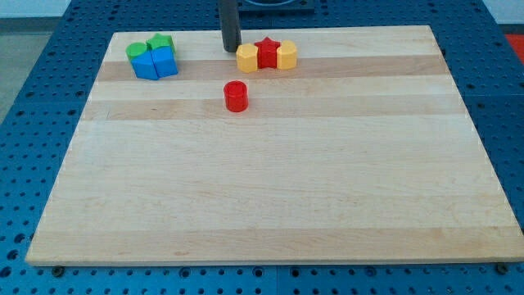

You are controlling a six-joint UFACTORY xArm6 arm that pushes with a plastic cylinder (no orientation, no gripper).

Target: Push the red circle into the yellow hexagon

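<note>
- So we've got the red circle (pixel 236 96) sitting on its own on the wooden counter (pixel 270 188), in the upper half and a bit left of centre. It's a short, stubby cylinder, bright red all over, round flat top, standing upright.
- Nothing is touching it. The closest blocks are up and to the view's right of it.
- That's a tight row of three along the view's top: a yellow block (pixel 246 57) on the left end, a red star (pixel 268 52) in the middle, and another yellow block (pixel 286 56) on the right end. They look pressed together. We honestly can't tell which yellow one is the hexagon from here.
- Our tool has no jaws, so there's no open or closed to report and it isn't holding anything. It's just a dark rod, and my tip (pixel 232 49) is down just to the left of the left yellow block, above the red circle and clear of it.
- Over at the view's top left there's a separate clump: two green blocks (pixel 152 46) behind two blue blocks (pixel 155 63), all bunched together, well apart from the rest.
</note>
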